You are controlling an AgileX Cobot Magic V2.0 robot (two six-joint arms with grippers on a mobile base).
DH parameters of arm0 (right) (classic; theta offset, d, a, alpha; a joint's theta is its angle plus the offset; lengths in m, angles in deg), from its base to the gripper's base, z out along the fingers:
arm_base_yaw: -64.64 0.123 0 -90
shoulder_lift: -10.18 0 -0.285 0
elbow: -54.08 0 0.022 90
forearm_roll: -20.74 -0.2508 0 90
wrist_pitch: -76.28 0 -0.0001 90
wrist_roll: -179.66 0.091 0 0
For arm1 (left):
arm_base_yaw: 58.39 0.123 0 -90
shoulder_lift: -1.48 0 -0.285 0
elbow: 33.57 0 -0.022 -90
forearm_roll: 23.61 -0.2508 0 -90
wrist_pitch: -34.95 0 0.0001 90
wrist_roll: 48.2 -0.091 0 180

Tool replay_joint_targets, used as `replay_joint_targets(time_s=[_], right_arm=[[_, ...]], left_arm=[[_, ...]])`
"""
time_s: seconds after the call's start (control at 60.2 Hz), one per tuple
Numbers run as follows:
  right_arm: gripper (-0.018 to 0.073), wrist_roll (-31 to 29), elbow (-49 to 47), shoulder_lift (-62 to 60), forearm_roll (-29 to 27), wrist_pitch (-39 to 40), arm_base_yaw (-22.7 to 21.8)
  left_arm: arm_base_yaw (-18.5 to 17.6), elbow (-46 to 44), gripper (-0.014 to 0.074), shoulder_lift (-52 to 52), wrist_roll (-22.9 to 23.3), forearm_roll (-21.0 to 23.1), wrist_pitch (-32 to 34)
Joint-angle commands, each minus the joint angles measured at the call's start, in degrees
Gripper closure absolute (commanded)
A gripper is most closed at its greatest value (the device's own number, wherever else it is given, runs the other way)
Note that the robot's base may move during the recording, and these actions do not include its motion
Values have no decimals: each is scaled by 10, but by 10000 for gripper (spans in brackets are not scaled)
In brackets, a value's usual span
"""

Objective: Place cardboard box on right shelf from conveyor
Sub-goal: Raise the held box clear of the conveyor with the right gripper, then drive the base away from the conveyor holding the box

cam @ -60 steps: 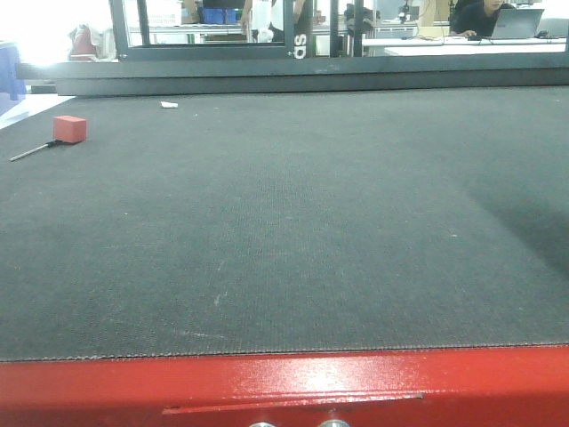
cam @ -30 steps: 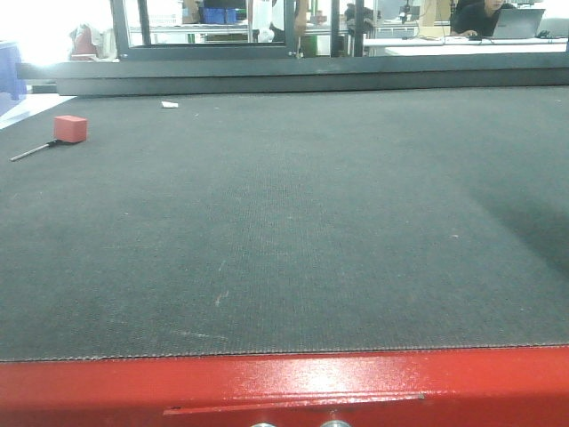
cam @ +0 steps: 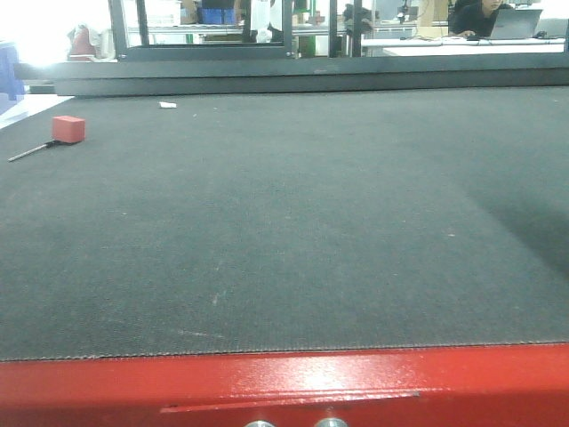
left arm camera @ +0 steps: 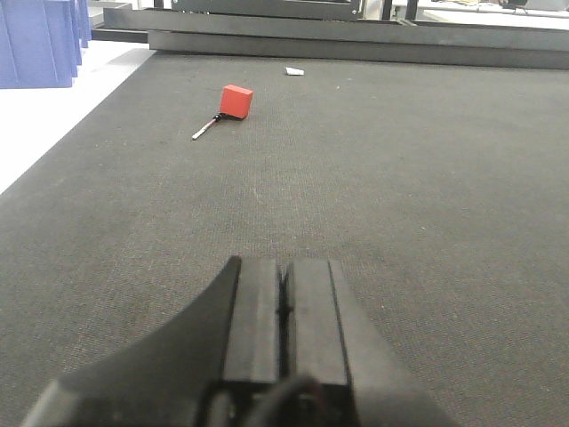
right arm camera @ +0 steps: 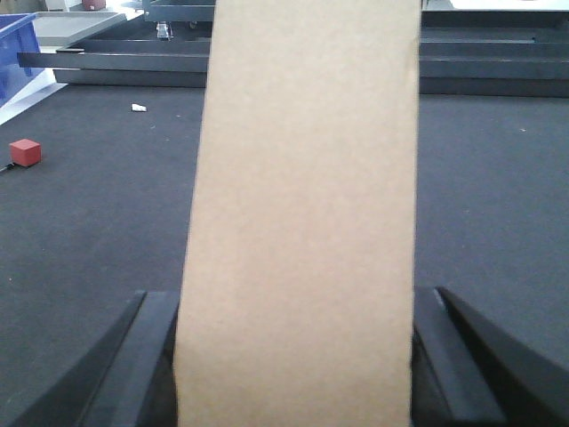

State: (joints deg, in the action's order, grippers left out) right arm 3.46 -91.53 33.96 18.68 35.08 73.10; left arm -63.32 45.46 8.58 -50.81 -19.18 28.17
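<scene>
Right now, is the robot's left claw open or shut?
Shut. In the left wrist view the left gripper has its two fingers pressed together, nothing between them, over the conveyor.

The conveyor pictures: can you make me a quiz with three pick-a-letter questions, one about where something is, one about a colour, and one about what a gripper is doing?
1. Where on the conveyor is the small red block?
A) far left
B) near right
C) middle
2. What colour is the cardboard box?
A) green
B) tan
C) white
3. The left gripper is:
A) wide open
B) holding the block
C) shut and empty

Answers:
1 A, the block sits by the conveyor's far left edge.
2 B, the right wrist view shows its plain tan face.
3 C, its jaws are pressed together with nothing between them.
</scene>
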Motion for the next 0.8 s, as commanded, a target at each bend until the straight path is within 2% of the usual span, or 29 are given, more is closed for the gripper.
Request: replay_joint_targets(time_s=[0.0, 0.78], right_arm=[[356, -5, -14, 6, 1, 61, -1], [356, -5, -14, 6, 1, 61, -1]], left_arm=[[-3, 5, 713, -8, 0, 3, 48], [-9, 5, 713, -8, 0, 3, 48]])
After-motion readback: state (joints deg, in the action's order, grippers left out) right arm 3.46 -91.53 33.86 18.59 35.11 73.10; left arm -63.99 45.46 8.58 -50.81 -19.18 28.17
